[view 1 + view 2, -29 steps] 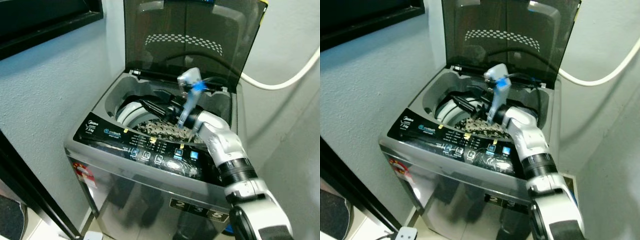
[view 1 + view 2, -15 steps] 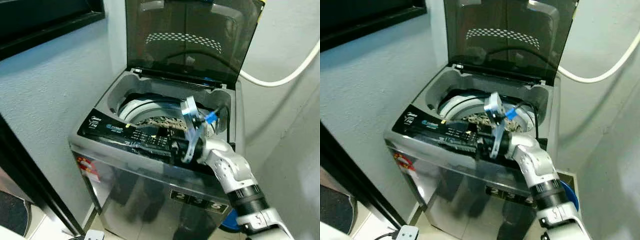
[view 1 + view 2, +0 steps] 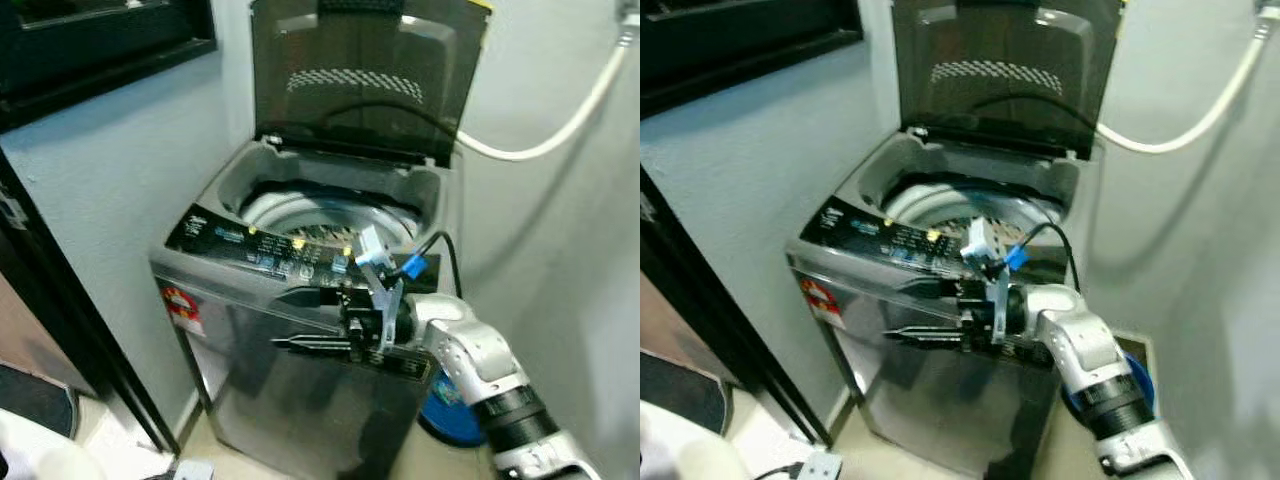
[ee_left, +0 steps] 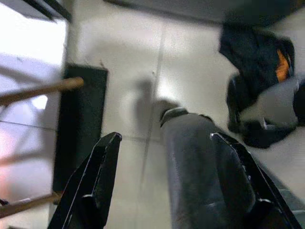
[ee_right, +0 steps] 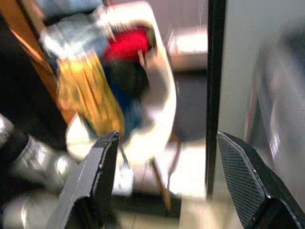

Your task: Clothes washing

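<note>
**Empty pincer, next load is in the basket**

Right pincer point(image 3: 300, 320) hangs in front of the washer point(image 3: 300, 380), fingers apart, holding nothing. Some patterned laundry point(image 3: 322, 235) already sits in the drum. The left pincer point(image 4: 164, 181) is spread wide over the floor. The basket of clothes point(image 5: 112, 86) looks soft and floppy, light too, so I'd grab a bunched fold, not an edge.

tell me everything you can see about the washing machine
The washing machine is a top-loader with a shiny grey metal body and a dark tinted lid standing upright and open. A black control panel with small lit buttons runs along its front edge. A patterned garment lies in the pale-rimmed drum. It stands against a grey wall, and the right end effector, fingers open, hovers before its front.
</note>
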`<state>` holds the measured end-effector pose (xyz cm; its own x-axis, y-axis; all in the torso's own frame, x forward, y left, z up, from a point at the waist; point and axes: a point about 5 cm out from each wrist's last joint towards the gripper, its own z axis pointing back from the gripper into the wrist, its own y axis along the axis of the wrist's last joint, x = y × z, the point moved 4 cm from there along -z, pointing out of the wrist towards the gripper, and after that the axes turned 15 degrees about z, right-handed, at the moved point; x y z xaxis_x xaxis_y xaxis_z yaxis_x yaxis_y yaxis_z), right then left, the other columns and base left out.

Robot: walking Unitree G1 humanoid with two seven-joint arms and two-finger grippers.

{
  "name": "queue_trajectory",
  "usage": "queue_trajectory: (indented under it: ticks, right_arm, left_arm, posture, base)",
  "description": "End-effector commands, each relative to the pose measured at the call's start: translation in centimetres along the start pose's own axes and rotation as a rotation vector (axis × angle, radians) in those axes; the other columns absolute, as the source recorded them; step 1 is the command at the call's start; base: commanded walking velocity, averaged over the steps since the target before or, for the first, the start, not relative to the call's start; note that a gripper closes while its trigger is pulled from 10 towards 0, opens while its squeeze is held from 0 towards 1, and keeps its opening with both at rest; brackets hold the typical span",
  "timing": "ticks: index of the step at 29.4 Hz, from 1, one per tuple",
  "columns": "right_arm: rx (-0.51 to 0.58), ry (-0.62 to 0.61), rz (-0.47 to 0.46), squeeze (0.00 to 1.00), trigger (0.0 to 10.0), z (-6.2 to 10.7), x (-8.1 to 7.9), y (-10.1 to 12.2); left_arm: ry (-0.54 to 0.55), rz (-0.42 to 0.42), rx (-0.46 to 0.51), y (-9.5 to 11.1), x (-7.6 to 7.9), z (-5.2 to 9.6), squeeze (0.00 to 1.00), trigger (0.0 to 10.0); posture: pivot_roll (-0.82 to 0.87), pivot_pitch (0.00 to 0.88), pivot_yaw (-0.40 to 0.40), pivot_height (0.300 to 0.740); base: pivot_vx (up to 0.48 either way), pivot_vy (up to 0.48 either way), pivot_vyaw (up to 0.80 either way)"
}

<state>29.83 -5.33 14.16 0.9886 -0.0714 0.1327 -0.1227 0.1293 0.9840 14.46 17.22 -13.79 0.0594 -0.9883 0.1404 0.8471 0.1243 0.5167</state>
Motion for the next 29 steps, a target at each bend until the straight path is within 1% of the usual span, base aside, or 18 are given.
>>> queue_trajectory:
  ticks: [1,2,3,5,7,8,9,10,13,14,16,20,21,23,25,26,28,29]
  right_arm:
    - [-0.088,0.004,-0.002,0.0,10.0,-0.5,-0.4,-1.9]
    - [-0.118,-0.006,-0.012,0.0,10.0,-0.3,-0.4,-2.6]
    - [-0.188,0.002,-0.043,0.0,10.0,0.1,-0.9,-4.3]
    - [-0.201,0.007,-0.049,0.0,10.0,0.2,-1.1,-4.7]
    - [-0.286,-0.006,-0.057,0.0,10.0,0.6,-1.3,-6.5]
    - [-0.346,-0.026,-0.07,0.0,10.0,1.0,-1.4,-8.0]
    - [-0.386,-0.038,-0.079,0.0,10.0,1.3,-1.5,-9.0]
    - [-0.406,-0.045,-0.084,0.0,10.0,1.4,-1.6,-9.4]
    - [-0.508,-0.09,-0.134,0.0,10.0,2.4,-2.2,-12.5]
    - [-0.53,-0.099,-0.144,0.0,10.0,2.6,-2.4,-13.1]
    - [-0.539,-0.102,-0.148,0.0,10.0,2.7,-2.5,-13.4]
    - [-0.677,-0.209,-0.192,0.0,10.0,4.1,-3.1,-16.6]
    - [-0.677,-0.209,-0.192,0.0,10.0,4.1,-3.1,-16.6]
    - [-0.711,-0.242,-0.201,0.0,10.0,4.5,-3.2,-17.4]
    - [-0.789,-0.34,-0.214,0.0,10.0,5.6,-3.4,-18.9]
    - [-0.789,-0.34,-0.214,0.0,10.0,5.6,-3.4,-18.9]
    - [-0.865,-0.403,-0.203,0.0,10.0,6.4,-3.8,-20.2]
    - [-0.865,-0.403,-0.203,0.0,10.0,6.4,-3.8,-20.2]
  left_arm:
    - [-0.011,0.001,-0.083,-2.3,0.4,0.3,0.0,10.0]
    - [-0.011,0.001,-0.084,-2.3,0.4,0.3,0.0,10.0]
    - [-0.009,0.001,-0.088,-2.4,0.4,0.4,0.0,10.0]
    - [-0.008,0.001,-0.088,-2.4,0.4,0.4,0.0,10.0]
    - [-0.007,0.001,-0.091,-2.5,0.3,0.4,0.0,10.0]
    - [-0.006,0.0,-0.094,-2.6,0.3,0.4,0.0,10.0]
    - [-0.006,0.0,-0.096,-2.7,0.3,0.4,0.0,10.0]
    - [-0.006,0.0,-0.098,-2.7,0.3,0.5,0.0,10.0]
    - [-0.002,0.003,-0.106,-3.0,0.3,0.5,0.0,10.0]
    - [-0.001,0.004,-0.108,-3.1,0.3,0.5,0.0,10.0]
    - [-0.001,0.004,-0.108,-3.1,0.2,0.6,0.0,10.0]
    - [0.006,0.005,-0.119,-3.5,-0.1,0.7,0.0,10.0]
    - [0.006,0.005,-0.119,-3.5,-0.1,0.7,0.0,10.0]
    - [0.009,0.006,-0.121,-3.5,-0.2,0.7,0.0,10.0]
    - [0.013,0.006,-0.125,-3.6,-0.3,0.8,0.0,10.0]
    - [0.013,0.006,-0.125,-3.6,-0.3,0.8,0.0,10.0]
    - [0.016,0.011,-0.124,-3.6,-0.3,0.8,0.0,10.0]
    - [0.016,0.011,-0.124,-3.6,-0.3,0.8,0.0,10.0]
  posture:
    - [-0.02,0.0,-0.051,0.74]
    - [-0.02,0.0,-0.051,0.74]
    - [-0.02,0.0,-0.051,0.74]
    - [-0.02,0.0,-0.051,0.74]
    - [-0.02,0.0,-0.052,0.74]
    - [-0.02,0.0,-0.052,0.74]
    - [-0.02,0.0,-0.052,0.74]
    - [-0.02,0.0,-0.052,0.74]
    - [-0.02,0.0,-0.051,0.74]
    - [-0.02,0.0,-0.051,0.74]
    - [-0.02,0.0,-0.051,0.74]
    - [-0.02,0.0,-0.049,0.74]
    - [-0.02,0.0,-0.049,0.74]
    - [-0.02,0.0,-0.049,0.74]
    - [-0.02,0.0,-0.047,0.74]
    - [-0.02,0.0,-0.047,0.74]
    - [-0.02,0.0,-0.047,0.74]
    - [-0.02,0.0,-0.047,0.74]
  base:
    - [-0.311,0.0,0.0]
    - [-0.311,0.0,0.0]
    - [-0.311,0.0,0.0]
    - [-0.311,0.0,0.0]
    - [-0.307,0.0,0.0]
    - [-0.307,0.0,0.0]
    - [-0.307,0.0,0.0]
    - [-0.307,0.0,0.0]
    - [-0.306,0.0,0.0]
    - [-0.304,0.0,0.0]
    - [-0.304,0.0,0.0]
    - [-0.304,0.0,0.0]
    - [-0.304,0.0,0.0]
    - [-0.304,0.0,0.0]
    - [-0.296,0.0,0.0]
    - [-0.296,0.0,0.0]
    - [-0.272,0.0,0.0]
    - [-0.255,0.0,0.0]
